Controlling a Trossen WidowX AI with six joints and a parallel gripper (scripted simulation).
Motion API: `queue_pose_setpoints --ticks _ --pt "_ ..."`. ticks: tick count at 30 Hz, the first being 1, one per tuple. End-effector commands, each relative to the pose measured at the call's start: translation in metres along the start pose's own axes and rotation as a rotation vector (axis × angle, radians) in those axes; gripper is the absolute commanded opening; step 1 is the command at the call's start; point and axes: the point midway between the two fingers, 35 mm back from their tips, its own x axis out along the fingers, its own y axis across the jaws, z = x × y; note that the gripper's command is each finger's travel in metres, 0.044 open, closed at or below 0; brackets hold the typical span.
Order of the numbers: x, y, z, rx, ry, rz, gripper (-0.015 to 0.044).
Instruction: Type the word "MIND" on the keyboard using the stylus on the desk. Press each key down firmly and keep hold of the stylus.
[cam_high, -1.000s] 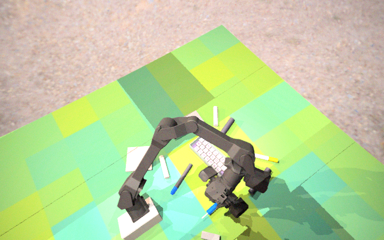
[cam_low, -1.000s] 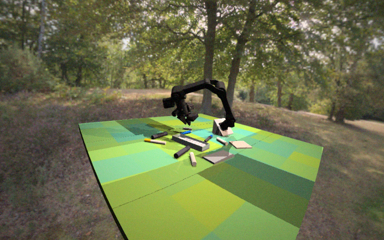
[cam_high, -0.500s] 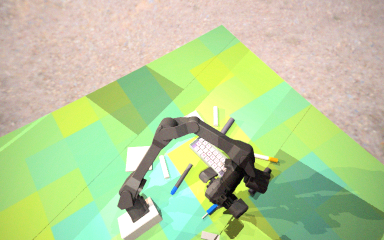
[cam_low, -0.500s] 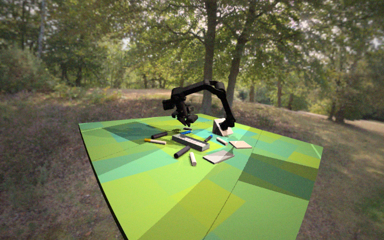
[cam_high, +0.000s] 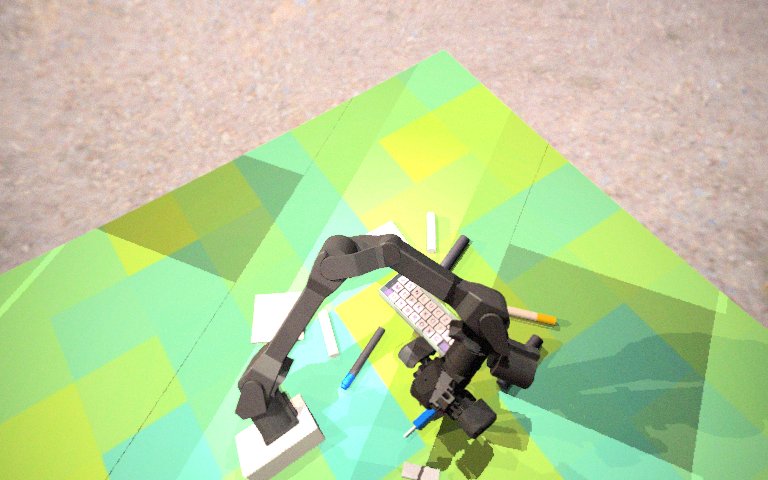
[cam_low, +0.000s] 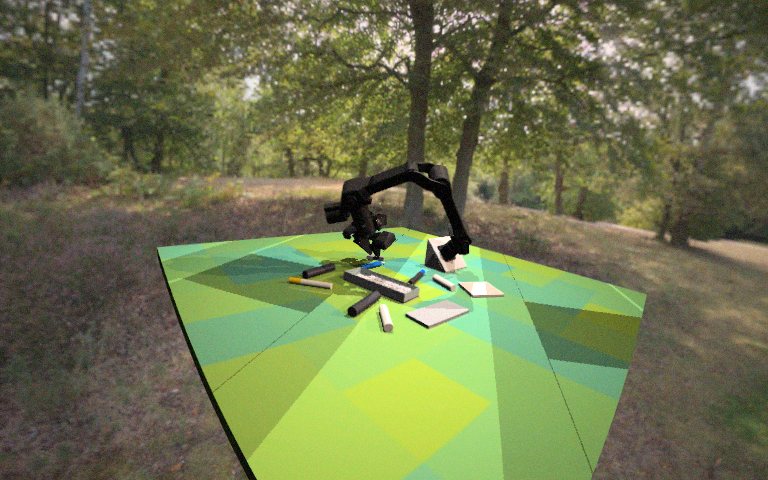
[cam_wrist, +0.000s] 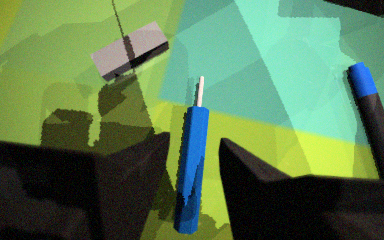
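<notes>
The stylus, a blue hexagonal barrel with a thin white tip (cam_high: 423, 418) (cam_low: 372, 264) (cam_wrist: 191, 165), lies on the tabletop beside the keyboard. My gripper (cam_high: 441, 404) (cam_low: 373, 256) (cam_wrist: 194, 142) is open and empty, pointing down just above the stylus. In the wrist view the barrel runs between the two fingertips, nearly in line with the fingers, with a gap on each side and its tip pointing away. The keyboard (cam_high: 419, 308) (cam_low: 396, 291) is a pale block with rows of lettered keys; my arm hides its right end in the top view. The key letters are too small to read surely.
A dark pen with a blue end (cam_high: 363, 357) (cam_low: 417, 276) (cam_wrist: 370, 110) lies near the stylus. A small grey block (cam_high: 420, 470) (cam_wrist: 131, 50) lies beyond its tip. Around the keyboard are white sticks, dark cylinders, an orange-ended stick (cam_high: 532, 315) (cam_low: 310, 282) and flat tiles (cam_high: 271, 316) (cam_low: 437, 313).
</notes>
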Motion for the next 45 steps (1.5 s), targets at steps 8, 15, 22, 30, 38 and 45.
queue_pose_setpoints --ticks 8,15,22,30,38,45 --pt "0.008 -0.001 -0.003 0.008 0.001 -0.007 0.0150" --pt "0.013 -0.001 -0.005 0.008 0.001 -0.008 0.0150" --pt "0.016 -0.001 -0.008 0.008 0.001 -0.008 0.0150" --pt "0.022 -0.001 -0.011 0.008 0.001 -0.008 0.0150" --pt "0.027 -0.001 -0.014 0.008 0.001 -0.008 0.0150" --pt "0.031 -0.001 -0.016 0.008 0.001 -0.008 0.0150"
